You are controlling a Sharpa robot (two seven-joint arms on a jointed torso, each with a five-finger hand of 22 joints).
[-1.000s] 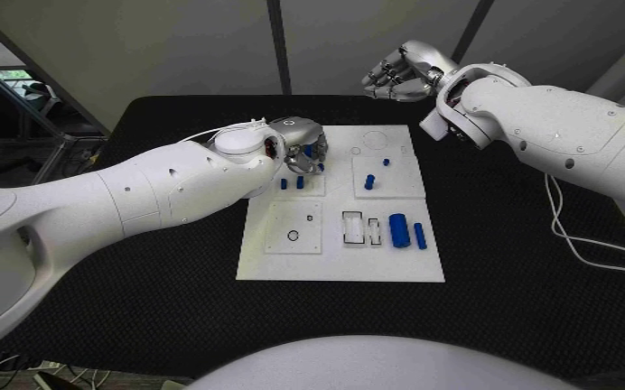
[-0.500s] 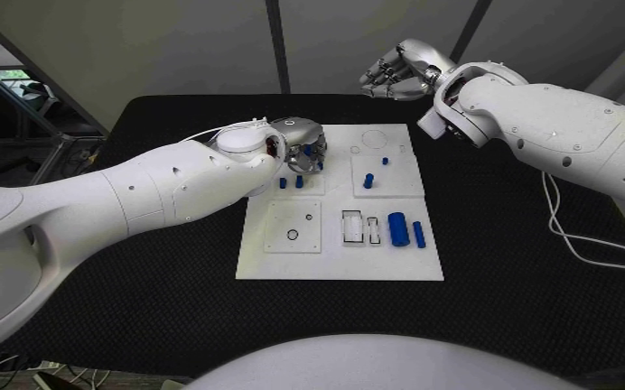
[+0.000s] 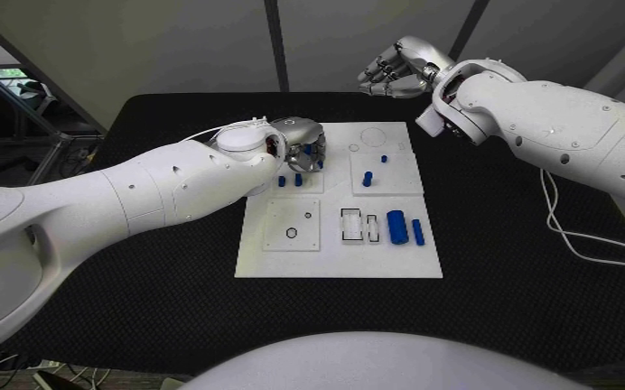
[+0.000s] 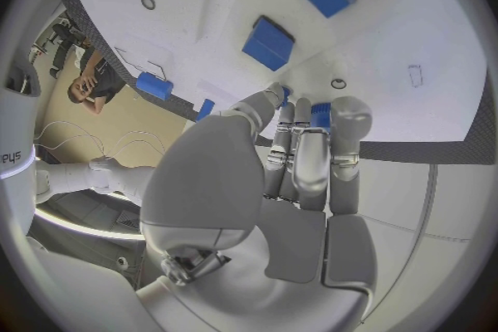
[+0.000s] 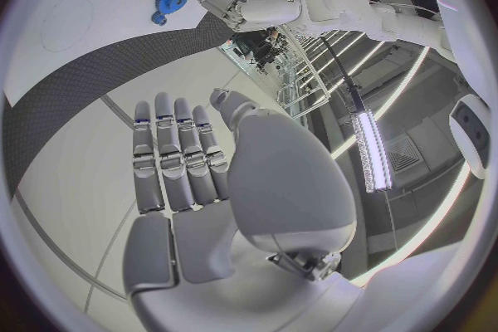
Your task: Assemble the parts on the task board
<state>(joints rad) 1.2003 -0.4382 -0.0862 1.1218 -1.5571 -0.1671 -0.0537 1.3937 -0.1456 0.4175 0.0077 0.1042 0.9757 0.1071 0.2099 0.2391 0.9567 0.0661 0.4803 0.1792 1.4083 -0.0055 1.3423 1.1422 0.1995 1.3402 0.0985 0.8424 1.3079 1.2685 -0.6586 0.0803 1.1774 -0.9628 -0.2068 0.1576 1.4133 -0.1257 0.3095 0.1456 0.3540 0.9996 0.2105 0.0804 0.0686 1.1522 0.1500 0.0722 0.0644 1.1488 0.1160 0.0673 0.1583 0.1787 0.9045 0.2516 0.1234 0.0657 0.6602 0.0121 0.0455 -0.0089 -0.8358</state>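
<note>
Partial lettering "SHA", upside down, on a white part (clipped at the edge).

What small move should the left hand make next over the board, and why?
Probably a slow lowering of the left hand straight down. Its fingertips seem to pinch a small blue part just above the task board, so the part looks not yet seated. The right hand is raised beyond the table, holds nothing, and is out of the way.

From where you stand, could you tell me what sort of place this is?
Probably a robotics lab or test cell: a black table carries a white task board with small blue parts, backed by grey partition panels.
</note>
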